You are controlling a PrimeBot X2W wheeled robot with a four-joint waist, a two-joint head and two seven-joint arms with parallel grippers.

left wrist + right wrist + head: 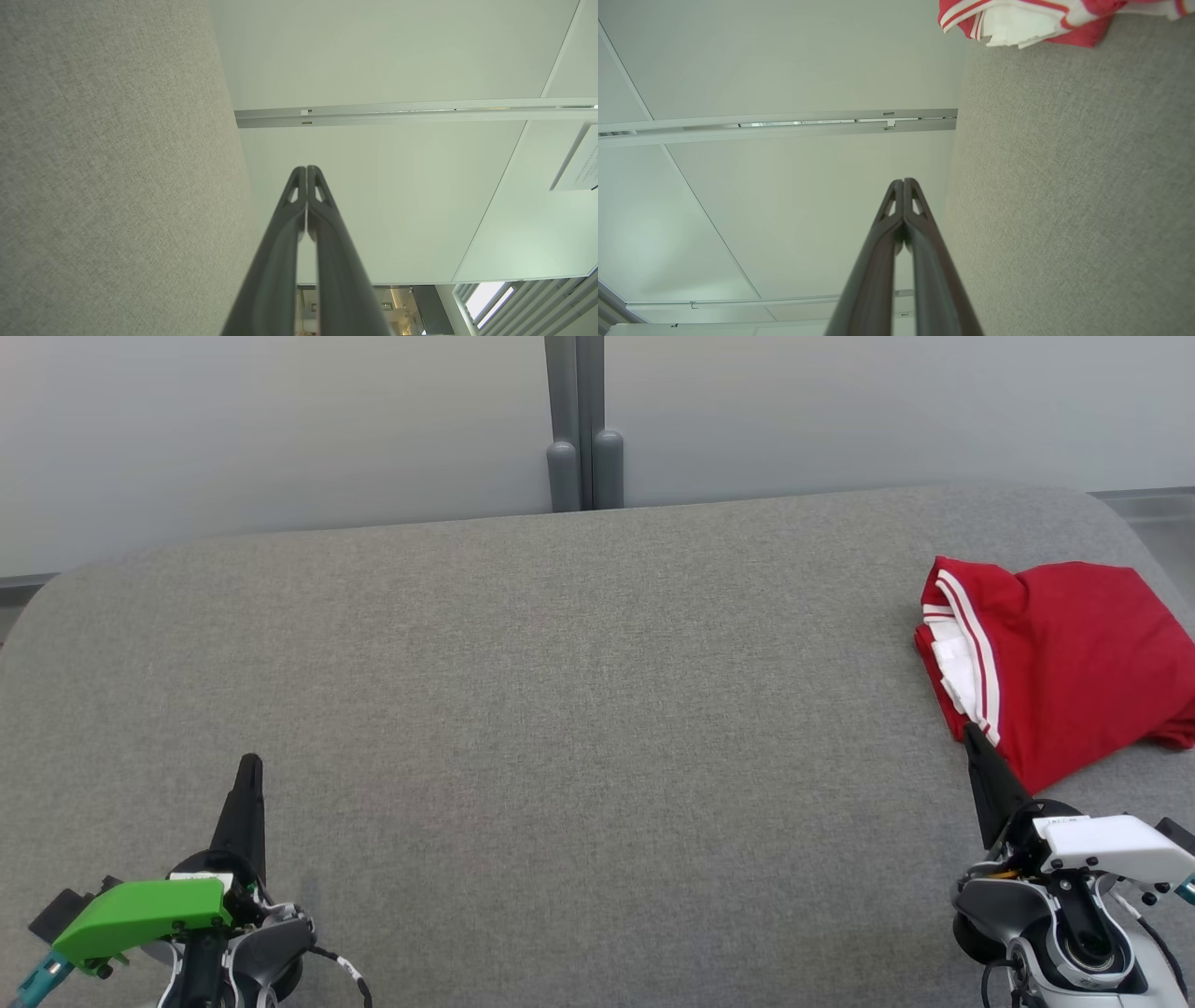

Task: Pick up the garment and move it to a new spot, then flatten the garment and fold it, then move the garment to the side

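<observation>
A red garment with white stripes and a white lining lies folded at the right edge of the grey table; its striped edge shows at the top of the right wrist view. My right gripper is shut and empty, its tip just in front of the garment's near corner. At the lower left my left gripper is shut too, over bare table far from the garment. Both pairs of fingers meet at the tips in the wrist views, left and right.
The grey fabric-covered table has rounded far corners and stands against a pale wall with a grey vertical post at the middle. The garment's right side reaches the table's right edge.
</observation>
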